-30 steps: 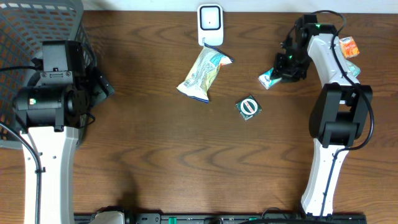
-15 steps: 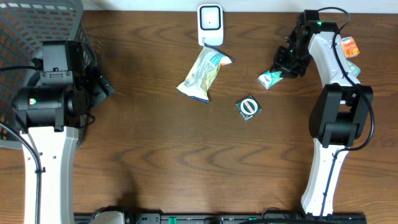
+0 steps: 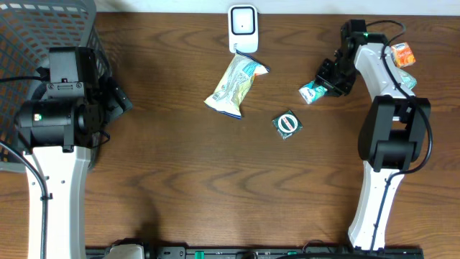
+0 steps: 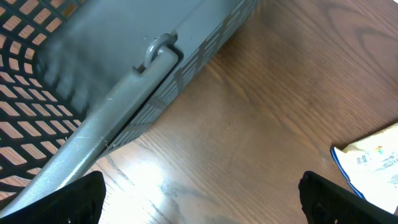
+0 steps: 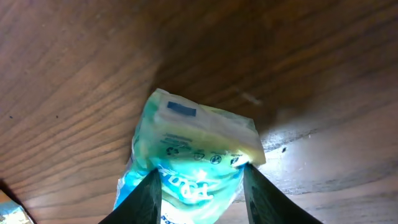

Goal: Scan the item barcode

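While overhead blurs it, wrist view shows right fingers (image 5: 144, 198) part open around packet (image 5: 193, 146) (teal), left fingers (image 4: 69, 200) apart.

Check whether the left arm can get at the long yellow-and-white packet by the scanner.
Probably yes: its end effector is open and only bare table lies between it and the packet. Whether it stretches that far I cannot tell.

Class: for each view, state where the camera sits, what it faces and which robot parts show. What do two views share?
Overhead: above the table, looking straight down; both arms show.
Left wrist: on the left arm, facing the basket; left end effector tips show.
Right wrist: on the right arm, facing the teal packet; right end effector flanks it.
Shared: overhead also shows that packet.
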Robot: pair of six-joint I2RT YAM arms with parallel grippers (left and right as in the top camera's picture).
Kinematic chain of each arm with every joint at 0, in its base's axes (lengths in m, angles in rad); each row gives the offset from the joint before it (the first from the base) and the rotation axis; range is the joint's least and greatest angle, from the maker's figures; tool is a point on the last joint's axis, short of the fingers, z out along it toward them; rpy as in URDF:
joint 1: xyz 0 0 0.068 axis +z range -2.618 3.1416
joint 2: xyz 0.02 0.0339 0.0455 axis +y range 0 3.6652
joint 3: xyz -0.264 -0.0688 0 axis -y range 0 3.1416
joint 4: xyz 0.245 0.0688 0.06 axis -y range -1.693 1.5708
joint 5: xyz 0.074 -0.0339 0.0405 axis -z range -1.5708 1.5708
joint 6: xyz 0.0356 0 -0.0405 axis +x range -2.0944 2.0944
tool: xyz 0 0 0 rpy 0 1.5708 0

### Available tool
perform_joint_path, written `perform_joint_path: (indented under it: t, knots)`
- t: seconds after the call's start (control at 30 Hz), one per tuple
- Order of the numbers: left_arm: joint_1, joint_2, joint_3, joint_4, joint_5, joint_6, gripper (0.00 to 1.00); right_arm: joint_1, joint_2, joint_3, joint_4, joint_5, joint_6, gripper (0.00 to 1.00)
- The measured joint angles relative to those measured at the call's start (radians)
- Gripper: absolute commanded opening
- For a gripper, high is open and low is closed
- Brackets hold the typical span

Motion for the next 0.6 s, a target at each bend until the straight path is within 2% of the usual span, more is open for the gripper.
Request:
perform_joint_path:
  t: [0.17,0.2,0.3,0.43,0.6]
  knots:
    - [0.0,0.0,0.0,0.0,0.0,0.0,0.97,-0.003,-0.011,-0.035,0.024,-0.016,0.016,0.27]
    - [0.0,0.0,0.0,0.0,0.0,0.0,0.98,-0.003,-0.01,-0.037,0.028,-0.023,0.018,0.22]
    - [0.0,0.0,0.0,0.0,0.0,0.0,0.98,-0.003,-0.01,-0.042,0.055,-0.067,-0.008,0.2]
    - [0.0,0.0,0.0,0.0,0.0,0.0,0.98,0.0,-0.003,-0.041,0.062,-0.159,-0.134,0.21]
    - [0.0,0.0,0.0,0.0,0.0,0.0,0.98,0.03,0.007,-0.008,-0.045,-0.15,-0.327,0.22]
